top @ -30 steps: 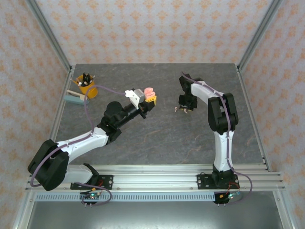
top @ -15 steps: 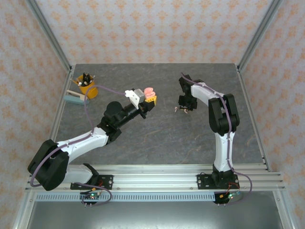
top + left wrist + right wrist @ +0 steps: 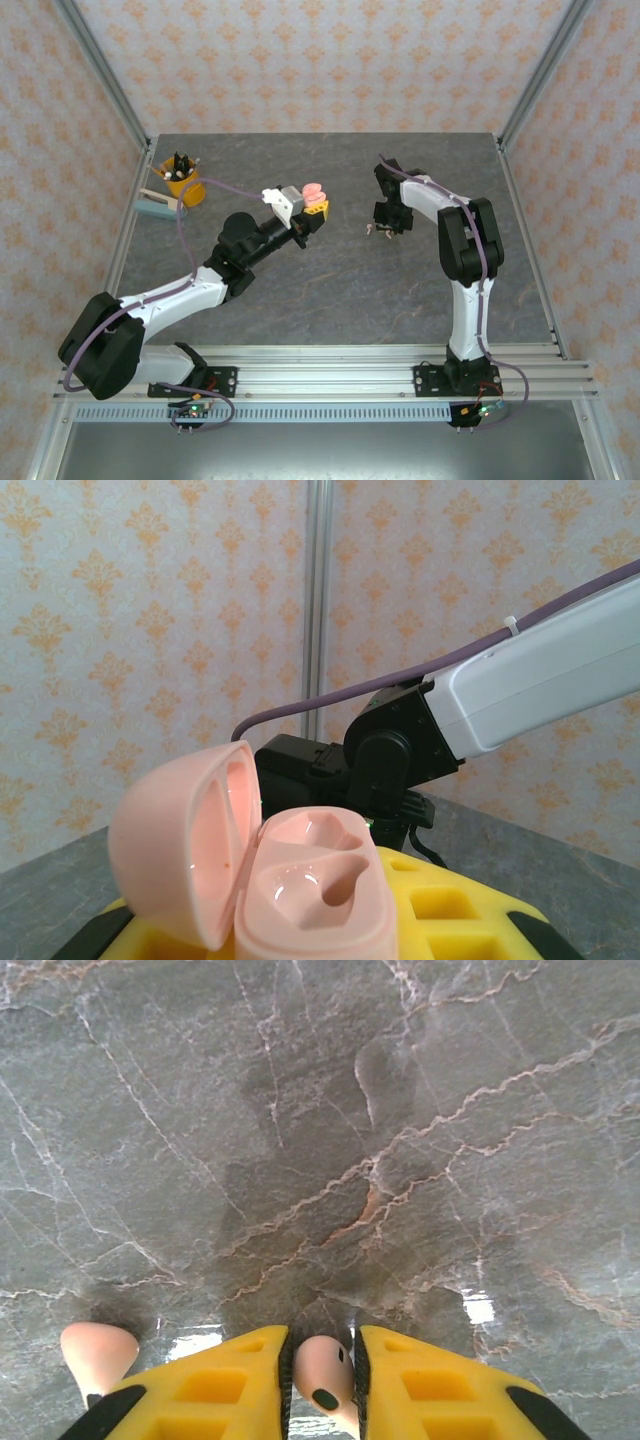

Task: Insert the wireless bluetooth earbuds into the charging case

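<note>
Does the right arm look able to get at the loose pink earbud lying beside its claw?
Probably yes: the loose earbud lies on bare table beside the right claw, nothing between. But the claw brackets another earbud now.

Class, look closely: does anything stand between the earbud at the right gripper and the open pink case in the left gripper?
Nothing visible does. Only bare table separates the earbud at the right gripper from the case held by the left gripper, its lid open over empty wells.
</note>
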Controlling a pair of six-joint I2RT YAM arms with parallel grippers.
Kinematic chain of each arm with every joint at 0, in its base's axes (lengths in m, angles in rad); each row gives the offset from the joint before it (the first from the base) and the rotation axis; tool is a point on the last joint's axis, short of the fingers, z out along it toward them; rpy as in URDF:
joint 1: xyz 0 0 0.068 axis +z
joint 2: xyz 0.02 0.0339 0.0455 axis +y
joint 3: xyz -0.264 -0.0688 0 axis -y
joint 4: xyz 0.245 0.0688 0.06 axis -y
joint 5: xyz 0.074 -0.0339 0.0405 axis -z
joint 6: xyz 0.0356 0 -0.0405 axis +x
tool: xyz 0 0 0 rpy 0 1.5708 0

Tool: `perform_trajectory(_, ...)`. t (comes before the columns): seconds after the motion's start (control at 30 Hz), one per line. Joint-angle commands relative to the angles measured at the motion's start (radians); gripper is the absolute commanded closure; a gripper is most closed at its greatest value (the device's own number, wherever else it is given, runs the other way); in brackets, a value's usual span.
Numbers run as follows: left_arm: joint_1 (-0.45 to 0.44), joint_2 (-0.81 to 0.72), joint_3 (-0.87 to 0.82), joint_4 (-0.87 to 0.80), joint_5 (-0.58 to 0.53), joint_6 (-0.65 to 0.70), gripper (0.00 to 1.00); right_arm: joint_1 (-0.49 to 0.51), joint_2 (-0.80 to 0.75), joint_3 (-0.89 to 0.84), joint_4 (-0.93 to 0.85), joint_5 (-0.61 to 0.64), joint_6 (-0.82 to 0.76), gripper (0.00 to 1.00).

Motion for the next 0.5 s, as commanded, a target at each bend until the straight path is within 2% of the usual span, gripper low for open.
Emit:
perform_trajectory(0.0, -0.010, -0.003, 0.032, 0.013, 0.005, -0.005, 1.00, 0.013, 0.000, -0.023, -0.043, -0.003, 0.007, 0.76)
perform_trajectory(0.47, -0.010, -0.017, 0.039, -0.018, 0.004, 0.004, 1.00, 0.013, -0.039, -0.036, -0.025, -0.017, 0.025, 0.84)
